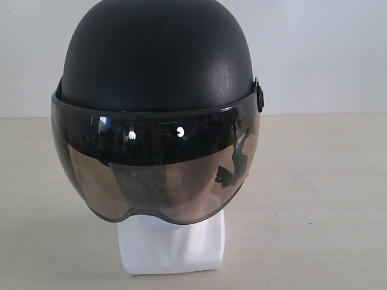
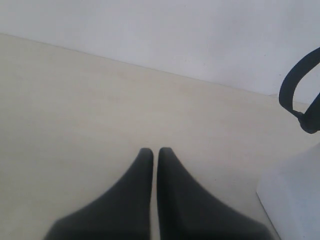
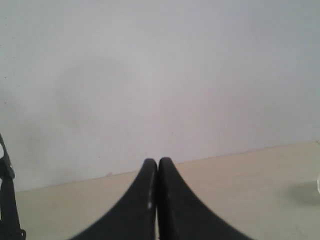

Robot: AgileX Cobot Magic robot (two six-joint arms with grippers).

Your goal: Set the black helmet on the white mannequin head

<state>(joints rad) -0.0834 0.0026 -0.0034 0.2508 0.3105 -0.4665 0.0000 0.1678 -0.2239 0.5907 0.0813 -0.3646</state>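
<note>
- Exterior view: the black helmet (image 1: 157,54) sits on the white mannequin head (image 1: 172,244), with the visor over the face.
- Left wrist view: the left tool (image 2: 155,152) is clenched and empty above the desk (image 2: 75,115). I think any retreat should avoid the chin strap (image 2: 292,85).
- Right wrist view: the right tool (image 3: 157,162) is clenched and empty.

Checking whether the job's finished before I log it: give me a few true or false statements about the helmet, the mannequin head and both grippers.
1. The black helmet sits on the white mannequin head. True.
2. The visor is flipped up over the shell. False: it hangs down over the face.
3. The left gripper is clamped on the chin strap. False: it is shut on nothing, apart from the strap.
4. The right gripper is shut and empty. True.
</note>
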